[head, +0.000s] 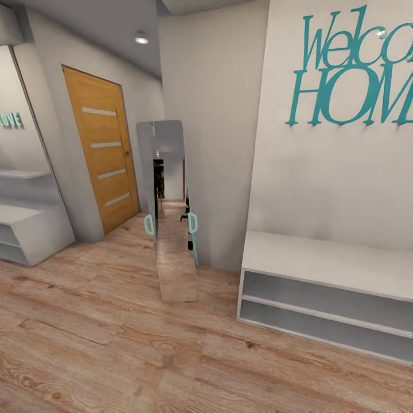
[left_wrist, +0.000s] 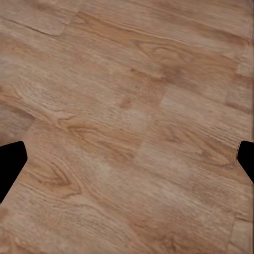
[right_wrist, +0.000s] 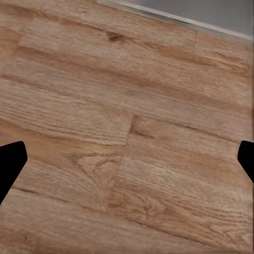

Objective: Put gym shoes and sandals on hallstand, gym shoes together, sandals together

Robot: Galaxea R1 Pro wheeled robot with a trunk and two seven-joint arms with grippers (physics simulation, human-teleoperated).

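You are looking down a corridor with warm wood-grain plank corridor floor (head: pixel 115 344) running across the whole lower part of the head view. At the far left edge stands the hallstand (head: pixel 31 232), pale grey with a slanted end, floating shelves (head: pixel 23 174) above it and teal "LOVE" letters (head: pixel 11 120) on the wall. On your right, against the wall with the teal "Welcome HOME" lettering (head: pixel 353 71), sits a straight-sided white bench unit (head: pixel 327 292) with two open shelf levels. Between them a tall mirror (head: pixel 169 206) with teal clips leans by the wall corner, and an orange wooden door (head: pixel 103 152) is set in the left wall beyond it.

Both wrist views look down on bare planks. Your left gripper (left_wrist: pixel 127 159) and right gripper (right_wrist: pixel 127 159) each have the jaws spread wide, dark fingertips (left_wrist: pixel 10 164) at the edges, holding nothing. In the right wrist view a grey strip (right_wrist: pixel 211 13) borders the floor.
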